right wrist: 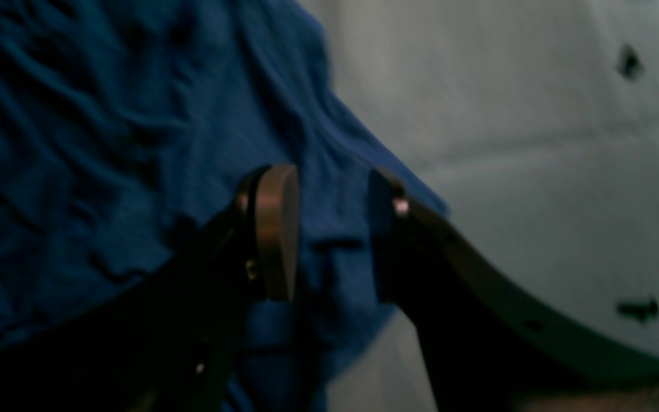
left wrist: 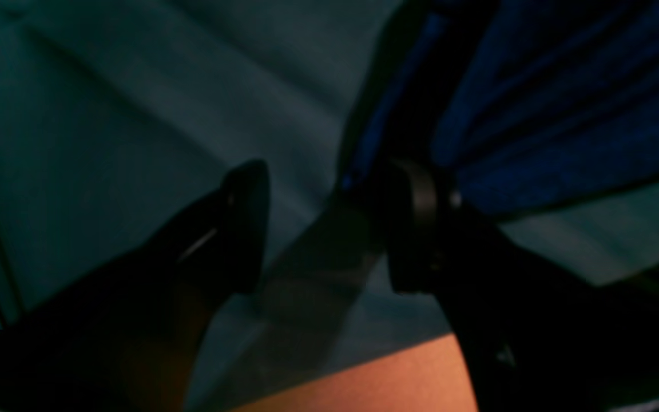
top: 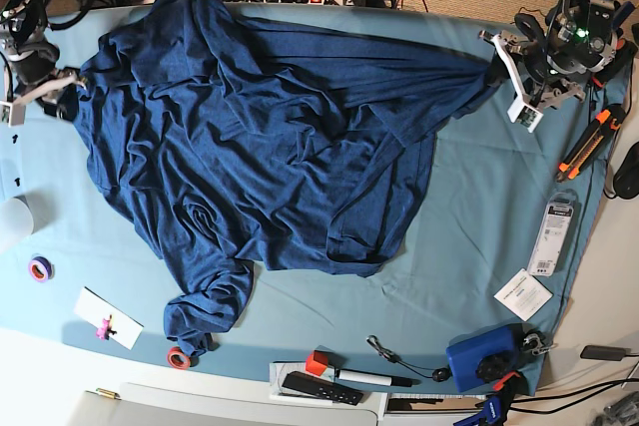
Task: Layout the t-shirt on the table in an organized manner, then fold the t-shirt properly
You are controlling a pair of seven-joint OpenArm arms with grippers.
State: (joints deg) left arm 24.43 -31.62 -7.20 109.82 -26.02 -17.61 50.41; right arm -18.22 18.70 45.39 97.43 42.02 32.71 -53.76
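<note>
Sprawling crumpled on the table (top: 479,197), t-shirt (top: 270,137), left gripper (left wrist: 329,229) released, right gripper (right wrist: 329,234) open above its edge

The base view looks straight down on the whole table (top: 479,207); both wrist views sit close above the t-shirt's (top: 260,137) opposite edges.

My left hand (left wrist: 329,229) hangs low with its jaws half open (nothing between them). My right hand (right wrist: 329,234), jaws half apart, hovers above the cloth.
</note>
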